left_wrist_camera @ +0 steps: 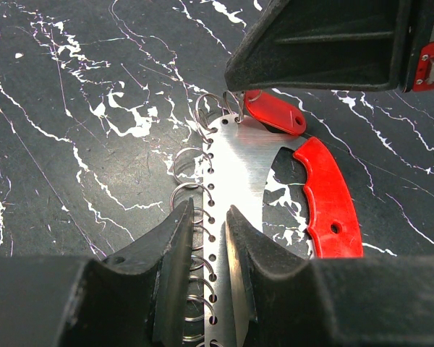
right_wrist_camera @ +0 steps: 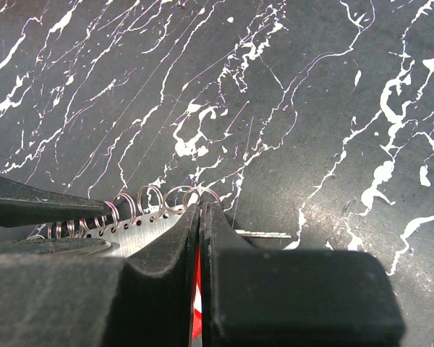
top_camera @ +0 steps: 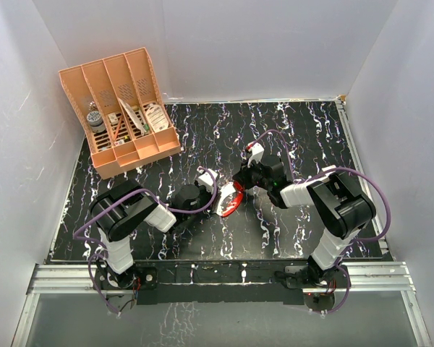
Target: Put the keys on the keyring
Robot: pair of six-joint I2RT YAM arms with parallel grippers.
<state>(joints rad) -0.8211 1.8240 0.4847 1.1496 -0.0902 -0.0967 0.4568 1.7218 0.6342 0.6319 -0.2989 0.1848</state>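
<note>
Noted both arms meeting over the middle of the black marbled table (top_camera: 311, 130). Found the left gripper (left_wrist_camera: 210, 215) clamped on the keyring (left_wrist_camera: 235, 173), fingers (left_wrist_camera: 179, 242) pinching its flat metal strip from both sides, just beside a row of punched holes. Counted several small wire rings (left_wrist_camera: 186, 195) threaded through those holes along the strip's left edge. Saw the red curved rim (left_wrist_camera: 331, 206) arching off the strip's other side. Found the right gripper (right_wrist_camera: 201, 211) pressed fully together, with only a sliver of red showing in the seam. Placed the key (left_wrist_camera: 276, 117) at the far end of the strip, red head sticking out from under the right gripper's tip, touching the keyring by the last hole. Spotted an orange divided rack (top_camera: 137, 150) well apart at the table's far left corner, small items standing in its slots.
</note>
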